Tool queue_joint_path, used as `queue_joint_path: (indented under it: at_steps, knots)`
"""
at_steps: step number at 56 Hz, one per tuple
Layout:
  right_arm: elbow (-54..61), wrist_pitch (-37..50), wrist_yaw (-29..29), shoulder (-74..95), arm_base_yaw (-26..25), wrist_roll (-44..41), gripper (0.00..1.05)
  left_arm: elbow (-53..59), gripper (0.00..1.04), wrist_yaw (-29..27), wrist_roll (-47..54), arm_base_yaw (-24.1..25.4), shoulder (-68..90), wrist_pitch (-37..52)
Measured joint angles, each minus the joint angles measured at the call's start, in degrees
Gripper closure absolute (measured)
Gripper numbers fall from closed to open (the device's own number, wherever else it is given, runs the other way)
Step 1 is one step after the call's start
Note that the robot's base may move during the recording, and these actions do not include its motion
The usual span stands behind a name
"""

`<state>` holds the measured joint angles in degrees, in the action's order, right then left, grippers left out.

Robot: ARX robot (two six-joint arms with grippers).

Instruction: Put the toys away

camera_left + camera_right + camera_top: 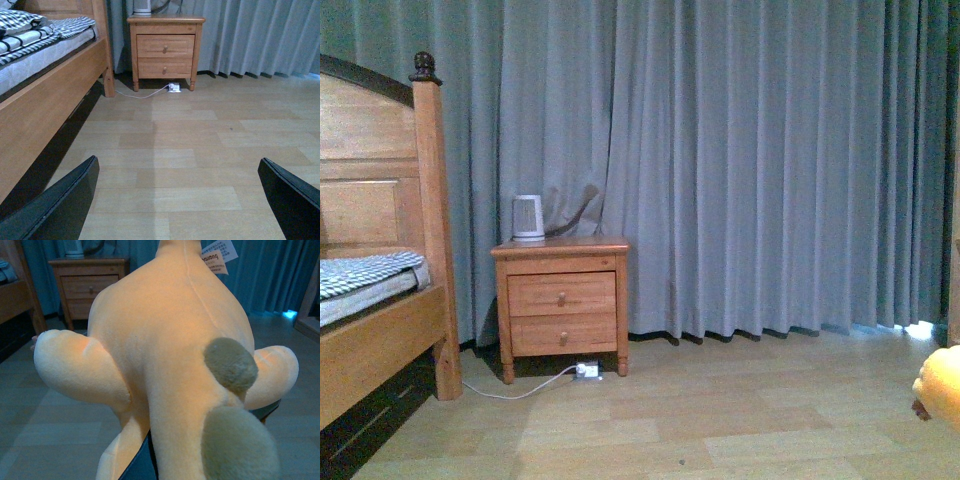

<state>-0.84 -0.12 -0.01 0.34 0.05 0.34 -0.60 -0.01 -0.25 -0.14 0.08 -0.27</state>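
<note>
The orange-yellow plush animal [170,340] fills the right wrist view, seen from behind, with a brownish-grey round tail, stubby limbs and a paper tag near its top. My right gripper [200,440] is shut on it, and dark fingers [137,465] show at either side of its lower body. In the front view only a rounded orange edge of the plush animal [940,385] shows, at the far right and low above the floor. My left gripper [177,200] is open over bare wooden floor, with its two dark fingertips [60,205] far apart and nothing between them.
A wooden bed [380,330] with striped bedding stands at the left. A two-drawer nightstand [562,300] against the grey curtain [750,160] carries a small white appliance [528,217]. A white plug block and cable [587,370] lie on the floor under it.
</note>
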Motion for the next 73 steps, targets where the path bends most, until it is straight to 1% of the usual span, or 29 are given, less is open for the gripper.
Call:
queue_joint_path:
  at_steps: [73]
  knots:
    - [0.00, 0.00, 0.00, -0.02, 0.00, 0.00, 0.98, 0.00, 0.06, 0.00, 0.00, 0.00, -0.02, 0.00]
